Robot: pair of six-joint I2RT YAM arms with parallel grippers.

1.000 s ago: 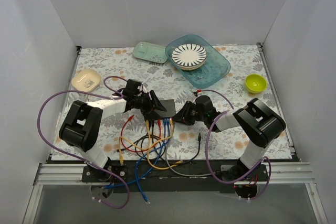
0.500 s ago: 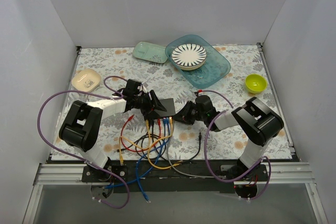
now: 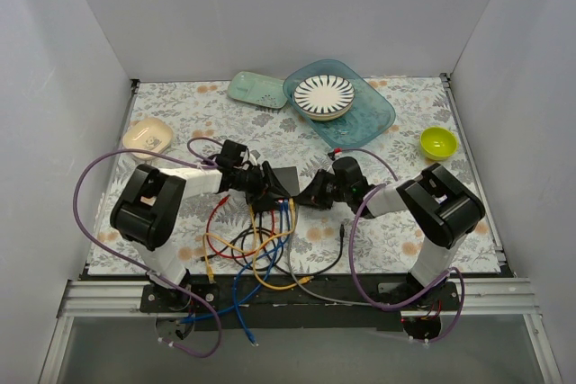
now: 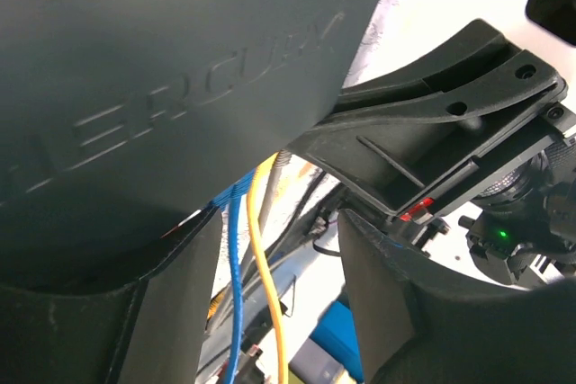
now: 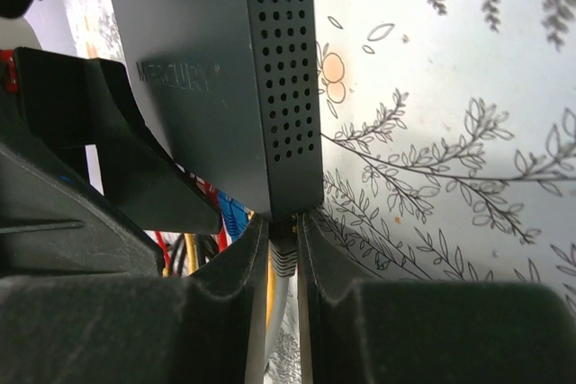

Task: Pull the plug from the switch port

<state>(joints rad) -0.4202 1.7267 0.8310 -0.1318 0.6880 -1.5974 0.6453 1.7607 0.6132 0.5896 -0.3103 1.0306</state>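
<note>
Right gripper (image 5: 281,227) is closed on the grey plug (image 5: 283,258) at a corner of the switch (image 5: 207,87), which lies just beyond it. Left gripper (image 4: 277,222) I see open, close over the switch.

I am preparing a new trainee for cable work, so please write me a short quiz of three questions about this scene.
1. True or false: several coloured cables are plugged into the flat black rectangular plastic switch.
2. Between the fingers of the right gripper sits: A a yellow cable; B a grey ribbed plug; C nothing.
3. What colour is the small round bowl?
Key: 1 true; 2 B; 3 yellow-green.
</note>
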